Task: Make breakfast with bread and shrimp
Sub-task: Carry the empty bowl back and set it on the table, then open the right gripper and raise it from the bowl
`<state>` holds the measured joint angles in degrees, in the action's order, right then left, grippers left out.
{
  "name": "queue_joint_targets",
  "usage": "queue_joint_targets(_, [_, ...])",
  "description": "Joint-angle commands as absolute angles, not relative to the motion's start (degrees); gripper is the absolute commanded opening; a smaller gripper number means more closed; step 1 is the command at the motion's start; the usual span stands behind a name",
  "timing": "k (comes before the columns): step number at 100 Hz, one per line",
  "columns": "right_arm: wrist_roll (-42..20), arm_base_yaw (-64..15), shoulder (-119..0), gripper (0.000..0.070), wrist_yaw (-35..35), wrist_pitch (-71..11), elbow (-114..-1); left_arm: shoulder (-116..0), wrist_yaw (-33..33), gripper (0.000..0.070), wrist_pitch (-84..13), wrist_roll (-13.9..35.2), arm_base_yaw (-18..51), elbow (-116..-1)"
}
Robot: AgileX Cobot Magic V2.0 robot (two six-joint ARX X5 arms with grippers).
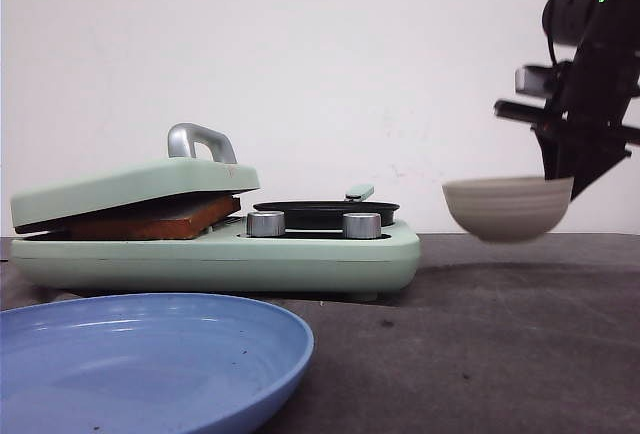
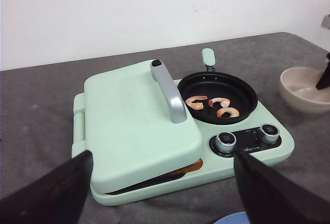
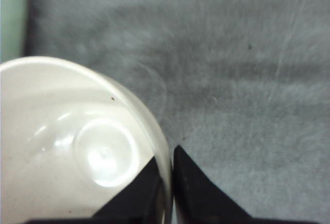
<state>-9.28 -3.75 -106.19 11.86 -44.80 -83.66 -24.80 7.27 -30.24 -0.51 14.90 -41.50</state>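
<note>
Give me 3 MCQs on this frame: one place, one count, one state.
1. Where are the shrimp?
A. in the black pan
B. on the blue plate
C. in the beige bowl

2. How many shrimp show?
A. one
B. three
C. five

3. What state is the right gripper in?
A. open over the table
B. shut on the bowl's rim
C. out of view

Key: 1 A, the left wrist view shows them in the black pan. 2 B, three curled pieces. 3 B, its fingers pinch the wall of the beige bowl, which hangs off the table.
</note>
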Motion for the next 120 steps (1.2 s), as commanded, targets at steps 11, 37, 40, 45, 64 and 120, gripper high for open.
queue_joint_targets(11, [-9.9,-3.8,-109.1,0.0,12.1,-44.0,-84.8,-25.1,7.0,0.0469,-29.6,-0.9,15.1,-41.9])
queue_joint_targets(37, [-10.5,-3.8,-111.2,0.0,12.2,-43.1,-84.7,-25.1,7.0,0.0469,-29.6,-0.9,15.1,-41.9])
queue_joint_targets(40, [-10.5,-3.8,-111.4,0.0,12.2,-43.0,-84.7,-25.1,7.0,0.0469,-29.6,-0.9,15.1,-41.9])
queue_joint_targets(45, [-10.5,-3.8,-111.7,0.0,12.2,-43.0,-84.7,-25.1,7.0,0.0469,-29.6,-0.9,15.1,-41.9])
queue_joint_targets(64, [-10.5,-3.8,-111.7,0.0,12.1,-42.3,-84.7,-25.1,7.0,0.0469,-29.6,-0.9,15.1,-41.9])
queue_joint_targets(120, [-7.1,-3.8,-108.9,0.0402,12.7,-42.2,-84.9,-25.1,7.0,0.0469,-29.6,-0.8,15.1,-41.9])
